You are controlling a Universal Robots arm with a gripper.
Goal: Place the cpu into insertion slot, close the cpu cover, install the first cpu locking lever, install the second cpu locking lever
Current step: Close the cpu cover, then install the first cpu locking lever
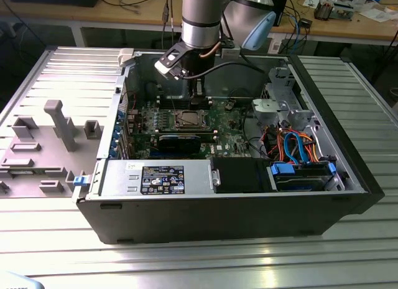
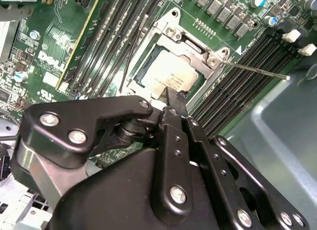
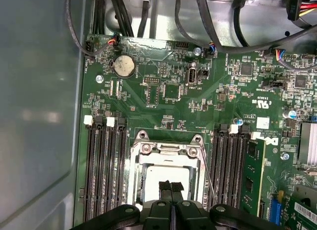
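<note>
Your pincer [image 3: 171,186] has its two black fingers pressed together with nothing between them. The tips sit right over the small flat square cpu [image 3: 153,180] with the silvery-grey metal top; you cannot tell whether they touch it. That cpu lies in the square grey-rimmed insertion slot [image 1: 186,120], and the thin silvery metal cpu cover [image 3: 166,151] lies flat around it, framing the chip in its window. In the second wrist view, a thin bare metal locking lever [image 2: 257,70] angles out from a corner of the cover across the long black memory slots [image 2: 237,86]. Around the slot spreads the green circuit board [image 3: 173,96], carrying white printed lettering and a round silver coin battery [image 3: 123,66]. The board sits inside the open dark grey computer case [image 1: 217,220], whose grey metal box wears a black printed label [image 1: 162,179].
</note>
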